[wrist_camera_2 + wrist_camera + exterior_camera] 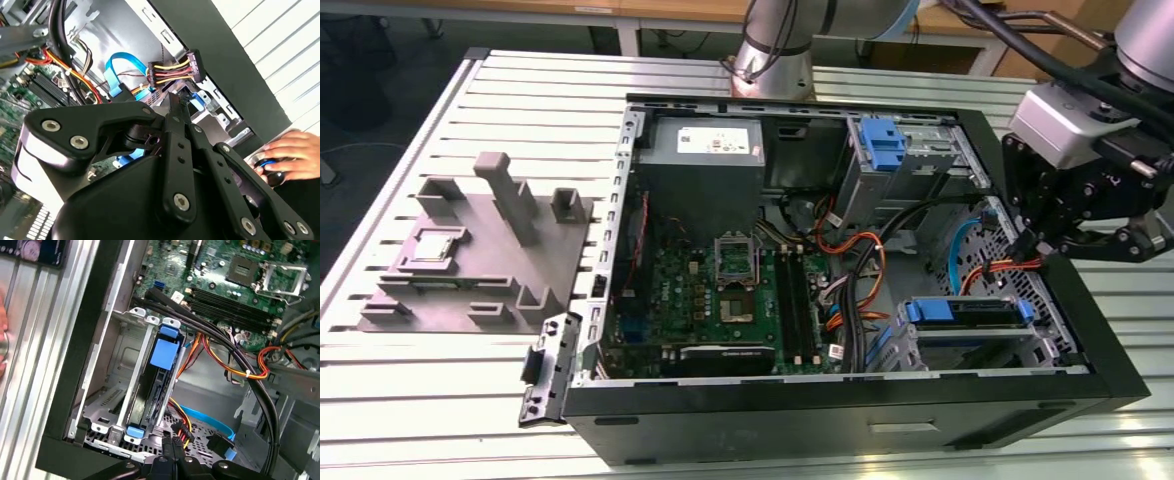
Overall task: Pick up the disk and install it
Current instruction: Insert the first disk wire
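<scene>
Disk (159,390) sits edge-up in the metal bay (107,405) at the computer case's (1107,350) corner, long axis running away from the gripper (172,450), fingers pressed together (nothing pinched), hovering just off its near end.

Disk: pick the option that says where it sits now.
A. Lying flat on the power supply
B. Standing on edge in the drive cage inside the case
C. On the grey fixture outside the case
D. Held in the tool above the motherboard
B: in the first wrist view the disk, with its blue carrier, stands on edge between the metal rails of the drive cage in the case's corner, with the tool close beside it.
</scene>
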Controlling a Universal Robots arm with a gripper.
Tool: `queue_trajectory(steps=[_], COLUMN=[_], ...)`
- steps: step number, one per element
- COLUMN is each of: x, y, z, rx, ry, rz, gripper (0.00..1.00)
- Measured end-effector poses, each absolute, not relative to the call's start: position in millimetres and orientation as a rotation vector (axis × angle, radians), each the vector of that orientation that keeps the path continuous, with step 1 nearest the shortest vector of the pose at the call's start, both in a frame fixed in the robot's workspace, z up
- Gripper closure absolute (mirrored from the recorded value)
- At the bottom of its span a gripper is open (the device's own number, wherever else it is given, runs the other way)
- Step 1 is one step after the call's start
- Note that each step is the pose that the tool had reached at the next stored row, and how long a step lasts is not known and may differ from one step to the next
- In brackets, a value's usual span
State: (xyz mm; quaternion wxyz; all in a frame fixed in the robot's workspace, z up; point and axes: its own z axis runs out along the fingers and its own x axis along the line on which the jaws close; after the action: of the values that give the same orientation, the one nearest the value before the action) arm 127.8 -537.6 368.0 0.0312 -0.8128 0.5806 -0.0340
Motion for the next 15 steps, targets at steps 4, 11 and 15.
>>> queue_trajectory(steps=[4, 11, 15], x=[127.8, 138.4, 139.8], y=[-537.6, -532.9, -528.8], z=[367.9, 367.9, 367.8], rx=[-2.551, -2.571, -2.574], ry=[1.716, 1.714, 1.714], rz=[-0.103, -0.120, -0.122], gripper=[0.88, 0.88, 0.88])
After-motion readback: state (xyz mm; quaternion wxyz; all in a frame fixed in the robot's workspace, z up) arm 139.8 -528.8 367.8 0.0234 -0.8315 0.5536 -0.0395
